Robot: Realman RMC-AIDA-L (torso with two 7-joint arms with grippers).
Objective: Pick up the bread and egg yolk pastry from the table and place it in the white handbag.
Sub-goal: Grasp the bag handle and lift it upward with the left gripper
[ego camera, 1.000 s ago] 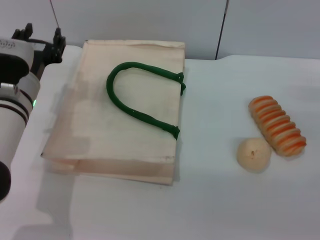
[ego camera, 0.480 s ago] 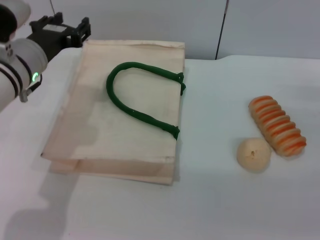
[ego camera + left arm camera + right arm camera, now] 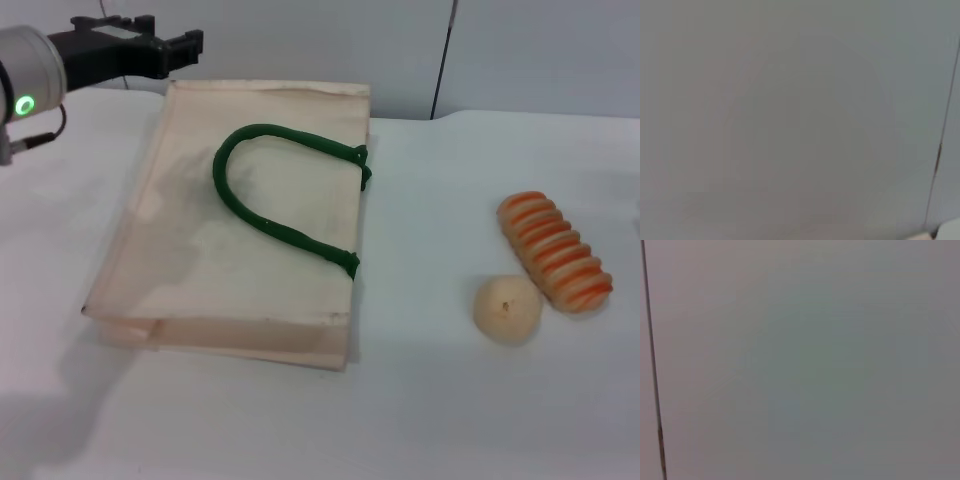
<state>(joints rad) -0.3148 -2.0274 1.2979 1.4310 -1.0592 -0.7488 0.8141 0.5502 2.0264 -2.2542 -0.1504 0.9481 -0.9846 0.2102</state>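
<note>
The white handbag [image 3: 200,250] lies flat on the left half of the table, its dark green handle [image 3: 275,215] looped across its top. On the right of the table sits the bread [image 3: 555,250], an orange and cream striped loaf. The round pale egg yolk pastry [image 3: 508,309] touches the loaf's near left side. My left gripper [image 3: 160,45] hovers above the bag's far left corner, open and holding nothing. The right gripper is out of view. Both wrist views show only a plain grey wall.
A white table [image 3: 420,400] carries everything. A grey wall [image 3: 300,40] with a vertical seam stands right behind the bag. Bare tabletop lies between the bag and the pastries and along the near edge.
My left arm has lifted off the table's left side and swung up and to the right, toward the bag's far left corner. The bag, bread and pastry have not moved.
</note>
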